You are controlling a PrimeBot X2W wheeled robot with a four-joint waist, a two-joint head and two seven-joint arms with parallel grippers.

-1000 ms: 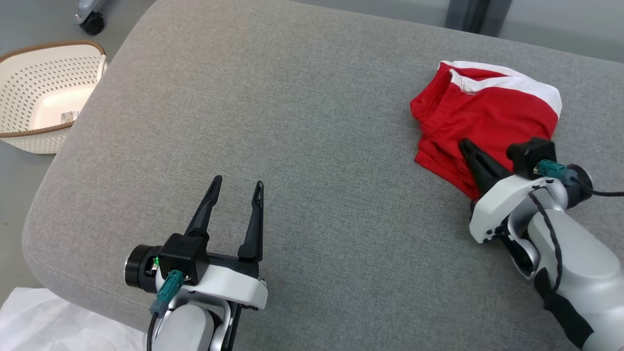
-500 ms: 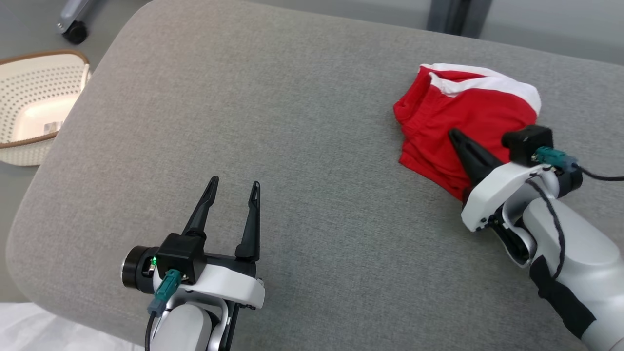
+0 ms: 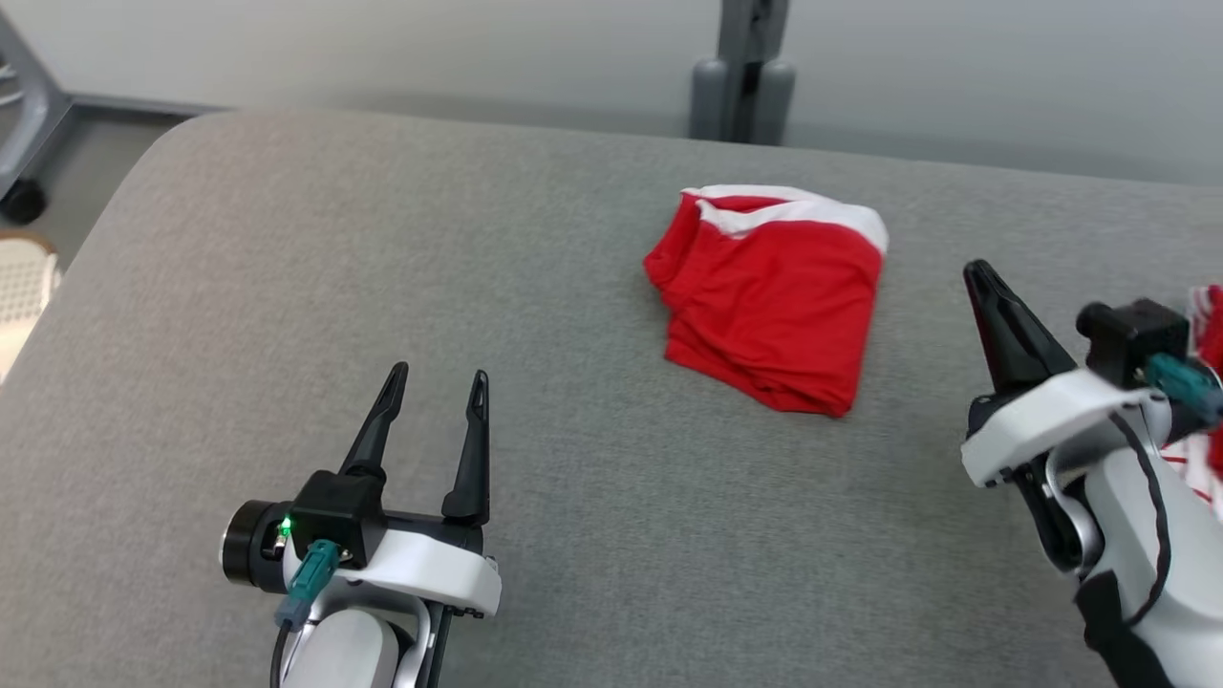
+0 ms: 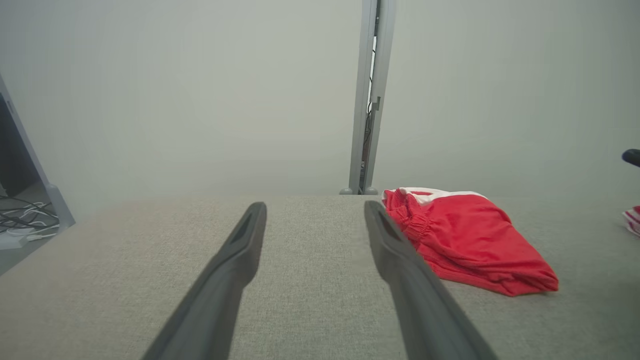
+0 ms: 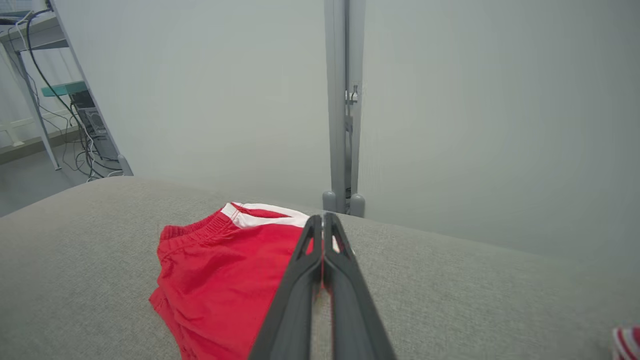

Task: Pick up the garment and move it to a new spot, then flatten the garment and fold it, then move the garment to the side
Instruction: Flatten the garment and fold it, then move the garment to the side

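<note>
The folded red shorts (image 3: 774, 306), with a white band along their far edge, lie on the grey fabric-covered surface (image 3: 382, 239), right of its middle. Just to their right is the right gripper (image 3: 976, 275), fingers pressed together on nothing. The left gripper (image 3: 438, 375) stands spread and empty, well apart. A pale basket (image 3: 24, 296) shows at the left edge, its contents hidden. A striped red-and-white cloth (image 3: 1209, 315) lies at the right edge. A grey post (image 3: 743, 76) rises against the pale wall.

place: lab | cues: partition post (image 5: 344, 100), loose cables (image 4: 20, 222), equipment rack (image 5: 62, 89)
</note>
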